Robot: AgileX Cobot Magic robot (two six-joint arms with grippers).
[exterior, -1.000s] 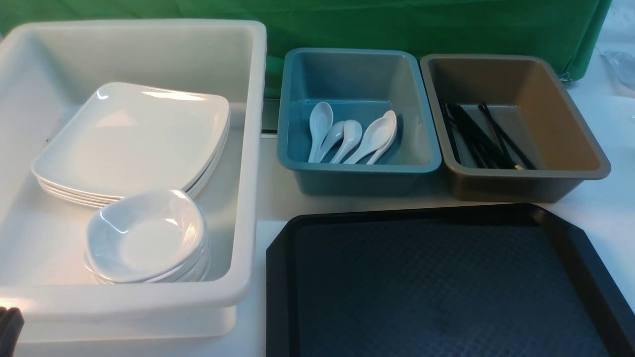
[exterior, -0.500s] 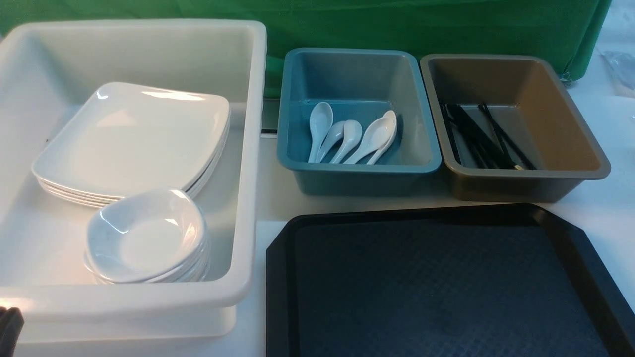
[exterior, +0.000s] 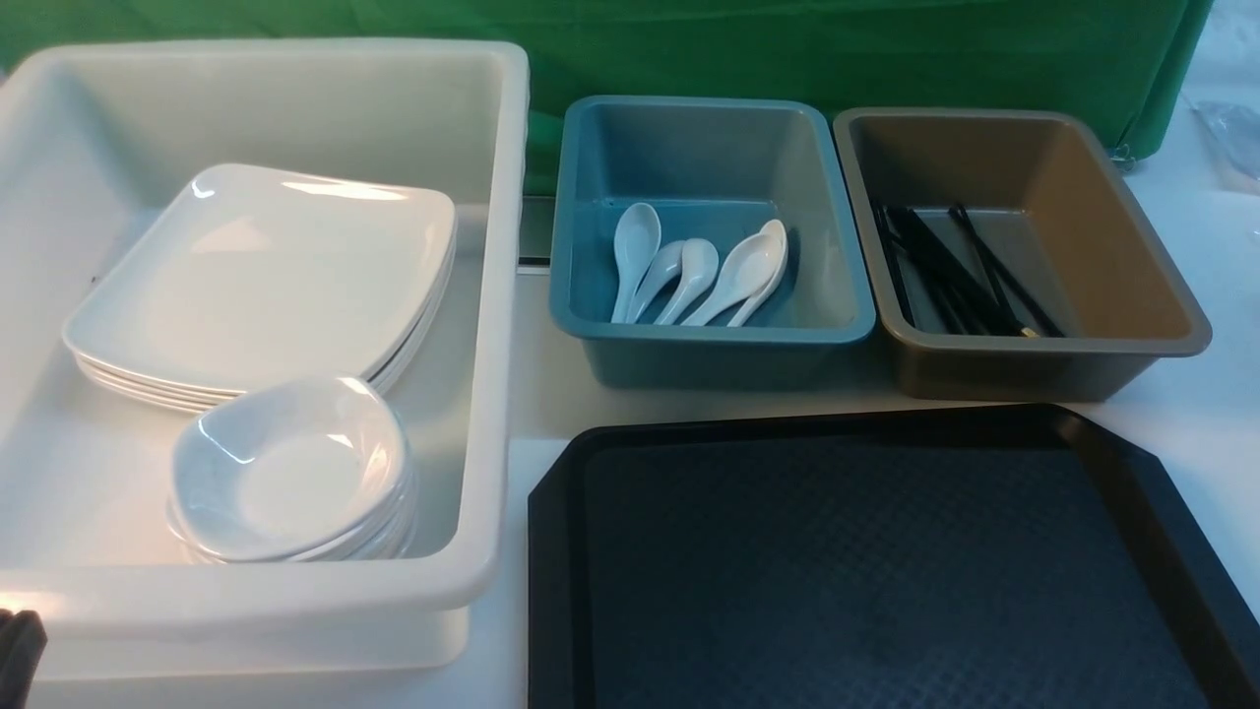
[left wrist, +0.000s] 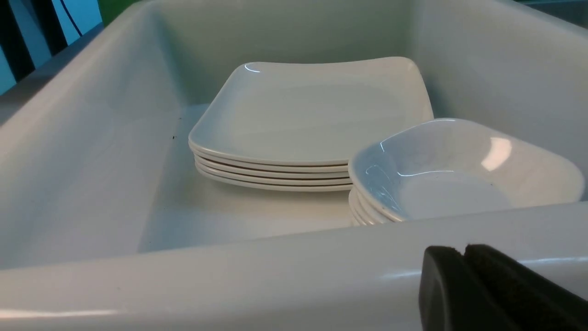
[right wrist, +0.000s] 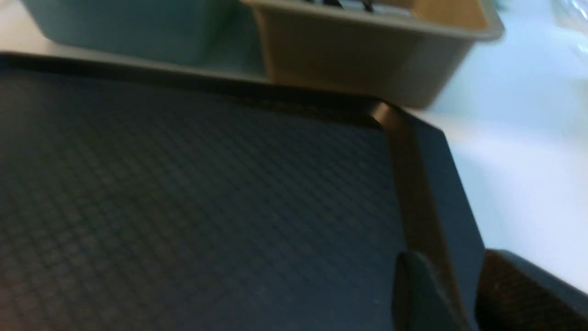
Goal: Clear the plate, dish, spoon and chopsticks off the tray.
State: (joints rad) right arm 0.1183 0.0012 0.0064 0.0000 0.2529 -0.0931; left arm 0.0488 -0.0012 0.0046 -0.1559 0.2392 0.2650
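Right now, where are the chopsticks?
In the front view the chopsticks lie in the brown tub at far right, beside the blue tub of spoons and beyond the tray.

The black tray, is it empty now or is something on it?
Empty, as far as shown: the tray has only bare diamond-patterned surface in the front and right wrist views; its near edge is out of frame.

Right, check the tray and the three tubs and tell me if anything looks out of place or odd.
Nothing stands out. The black tray shows bare. Plates and small dishes sit in neat stacks in the white tub, spoons lie in the blue tub, chopsticks in the brown tub. No spill or damage shows.
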